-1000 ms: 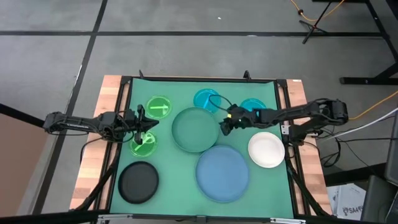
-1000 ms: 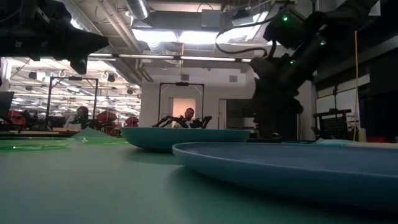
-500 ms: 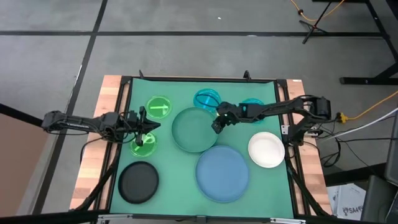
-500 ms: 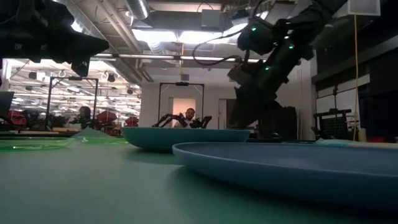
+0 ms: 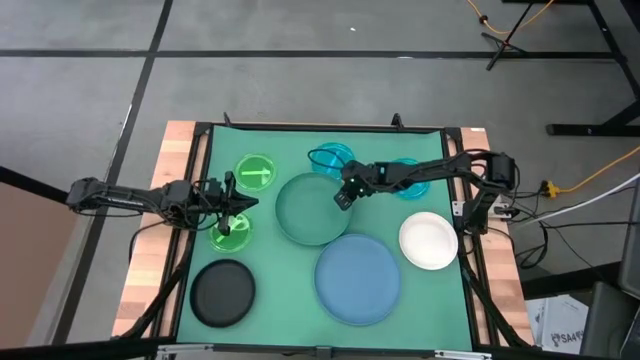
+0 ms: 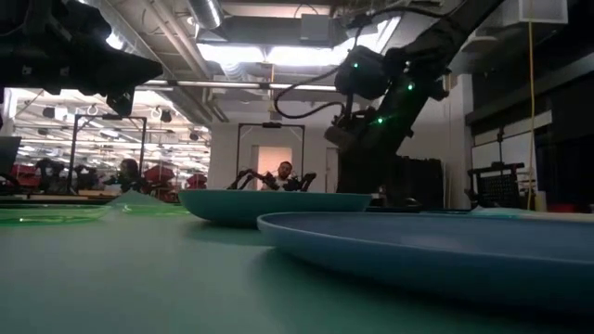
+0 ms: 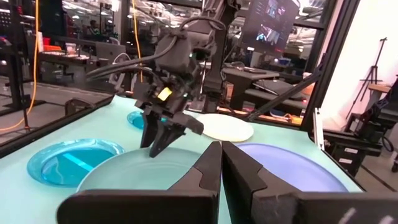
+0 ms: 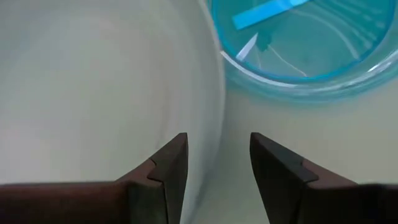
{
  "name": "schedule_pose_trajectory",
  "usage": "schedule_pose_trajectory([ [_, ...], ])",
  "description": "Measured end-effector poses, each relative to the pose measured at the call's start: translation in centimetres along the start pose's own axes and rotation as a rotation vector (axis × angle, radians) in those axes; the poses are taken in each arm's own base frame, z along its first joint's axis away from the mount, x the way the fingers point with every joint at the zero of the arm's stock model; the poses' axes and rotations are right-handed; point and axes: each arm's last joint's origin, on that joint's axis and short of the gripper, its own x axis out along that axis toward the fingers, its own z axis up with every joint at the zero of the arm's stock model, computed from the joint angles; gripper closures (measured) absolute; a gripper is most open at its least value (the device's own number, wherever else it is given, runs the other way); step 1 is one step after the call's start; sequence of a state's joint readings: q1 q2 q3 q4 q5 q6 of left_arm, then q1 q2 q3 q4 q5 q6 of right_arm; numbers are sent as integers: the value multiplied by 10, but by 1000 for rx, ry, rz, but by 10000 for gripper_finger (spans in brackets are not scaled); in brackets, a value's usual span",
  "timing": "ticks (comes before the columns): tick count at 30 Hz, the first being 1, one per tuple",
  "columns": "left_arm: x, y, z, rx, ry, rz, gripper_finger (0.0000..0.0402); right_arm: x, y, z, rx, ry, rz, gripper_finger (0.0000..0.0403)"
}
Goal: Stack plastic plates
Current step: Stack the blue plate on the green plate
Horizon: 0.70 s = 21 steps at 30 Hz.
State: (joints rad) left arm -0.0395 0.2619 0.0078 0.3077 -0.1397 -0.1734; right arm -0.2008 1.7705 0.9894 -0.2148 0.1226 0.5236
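Eight round plates lie flat on the green mat. The large teal-green plate (image 5: pixel 313 208) is in the middle and the large blue plate (image 5: pixel 358 278) is nearer. The white plate (image 5: pixel 429 240) sits to the right and the black plate (image 5: pixel 223 293) at near left. Two small green plates (image 5: pixel 256 172) (image 5: pixel 232 232) are on the left, and two cyan plates (image 5: pixel 332 158) (image 5: pixel 408 175) are at the far side. My right gripper (image 5: pixel 345 197) (image 8: pixel 217 165) is open, pointing down over the teal plate's right rim (image 8: pixel 219 118), one finger on each side. My left gripper (image 5: pixel 238 205) (image 7: pixel 221 165) is shut, above the nearer green plate.
The right arm reaches across the right cyan plate and hides part of it. Wooden table borders (image 5: pixel 150 260) flank the mat. In the low view the teal plate (image 6: pixel 278 204) and the blue plate's rim (image 6: pixel 436 246) fill the foreground. People sit far off in the room.
My right gripper has moved toward the table's left, from beside the right cyan plate to over the teal plate's right rim. The left arm and all plates have stayed where they were.
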Motion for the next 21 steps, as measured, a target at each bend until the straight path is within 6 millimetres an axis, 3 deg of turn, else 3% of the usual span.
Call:
schedule_pose_trajectory([
  [11,0,0,0,23,4,1,395,9,1,-5,13,36,7,253],
  [15,0,0,1,25,-7,0,395,13,1,-7,13,52,28,294],
  [21,0,1,2,34,-25,39,395,13,2,-5,4,74,92,386],
])
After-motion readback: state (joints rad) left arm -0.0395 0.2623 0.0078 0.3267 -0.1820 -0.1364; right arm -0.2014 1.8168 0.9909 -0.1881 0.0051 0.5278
